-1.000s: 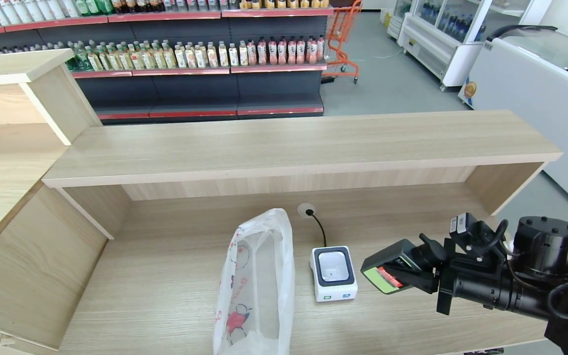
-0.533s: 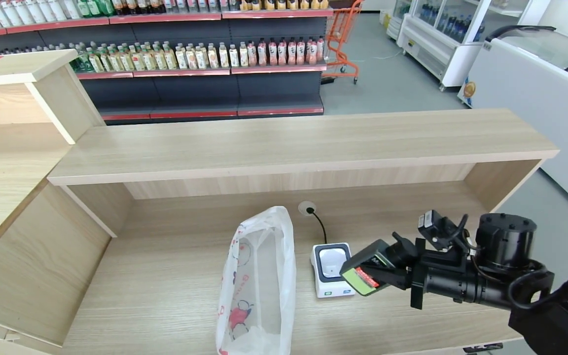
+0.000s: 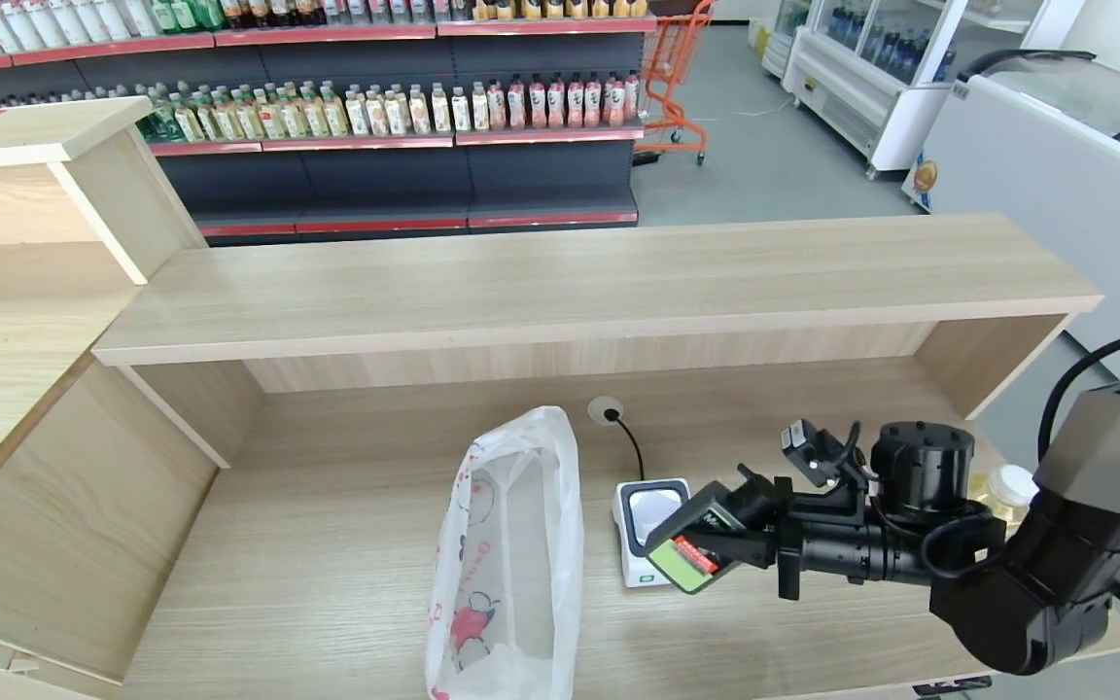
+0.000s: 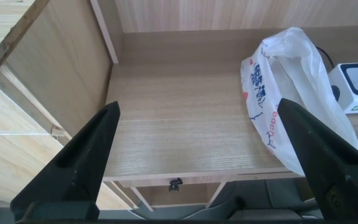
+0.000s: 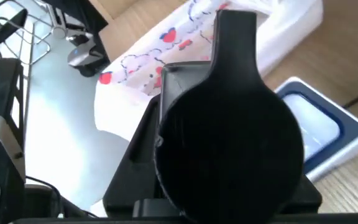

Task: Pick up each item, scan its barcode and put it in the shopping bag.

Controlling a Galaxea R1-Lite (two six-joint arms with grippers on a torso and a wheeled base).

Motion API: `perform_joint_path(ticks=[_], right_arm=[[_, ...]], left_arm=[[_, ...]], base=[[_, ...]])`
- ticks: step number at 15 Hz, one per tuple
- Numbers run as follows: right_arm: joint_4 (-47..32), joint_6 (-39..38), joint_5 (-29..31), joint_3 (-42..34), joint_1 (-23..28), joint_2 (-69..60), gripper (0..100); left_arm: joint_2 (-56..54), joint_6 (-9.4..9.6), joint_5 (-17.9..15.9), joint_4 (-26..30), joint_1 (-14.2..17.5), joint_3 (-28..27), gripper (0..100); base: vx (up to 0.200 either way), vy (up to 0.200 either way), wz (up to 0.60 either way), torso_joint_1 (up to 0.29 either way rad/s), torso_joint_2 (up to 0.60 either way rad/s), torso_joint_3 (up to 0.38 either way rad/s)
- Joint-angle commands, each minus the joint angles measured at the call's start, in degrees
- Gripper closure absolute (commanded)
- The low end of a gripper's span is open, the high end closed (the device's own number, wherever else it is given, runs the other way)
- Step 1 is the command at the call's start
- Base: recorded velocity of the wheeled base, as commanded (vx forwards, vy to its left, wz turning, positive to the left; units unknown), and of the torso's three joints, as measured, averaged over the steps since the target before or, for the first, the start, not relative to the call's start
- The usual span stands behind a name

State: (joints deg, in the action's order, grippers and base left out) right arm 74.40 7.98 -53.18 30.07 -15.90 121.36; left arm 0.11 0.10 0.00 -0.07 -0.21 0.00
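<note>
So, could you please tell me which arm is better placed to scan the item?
Right. The right gripper holds the green pack next to the scanner; the left gripper is open and empty, on the far side of the bag.

The tabletop (image 3: 327, 544) is finished in matt wood grain; the shopping bag (image 3: 511, 544) is made of thin translucent plastic.
</note>
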Motion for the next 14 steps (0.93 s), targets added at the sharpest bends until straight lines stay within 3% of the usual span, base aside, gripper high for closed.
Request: perform_joint_path(ticks=[1, 4, 8, 11, 14], right_arm=[[-3.0, -1.1, 0.7, 4.9, 2.7, 2.0, 100], [-10.6, -1.5, 6.0, 18.4, 1.4, 6.3, 100], [-19.1, -1.3, 9.3, 35.8, -6.3, 12.9, 100], [-21.8, -1.3, 9.8, 41.0, -10.5, 15.0, 100], [-21.8, -0.5, 10.1, 41.6, -12.7, 17.2, 100]], left_arm=[[0.0, -0.01, 0.0, 0.0, 0.0, 0.0, 0], [0.0, -0.01, 0.0, 0.0, 0.0, 0.0, 0], [0.0, -0.01, 0.0, 0.0, 0.0, 0.0, 0], [0.0, -0.01, 0.0, 0.0, 0.0, 0.0, 0], [0.0, -0.01, 0.0, 0.0, 0.0, 0.0, 0]], base=[[0.000, 0.000, 0.00, 0.000, 0.00, 0.000], [0.000, 0.000, 0.00, 0.000, 0.00, 0.000], [0.000, 0.000, 0.00, 0.000, 0.00, 0.000], [0.000, 0.000, 0.00, 0.000, 0.00, 0.000], [0.000, 0.000, 0.00, 0.000, 0.00, 0.000]])
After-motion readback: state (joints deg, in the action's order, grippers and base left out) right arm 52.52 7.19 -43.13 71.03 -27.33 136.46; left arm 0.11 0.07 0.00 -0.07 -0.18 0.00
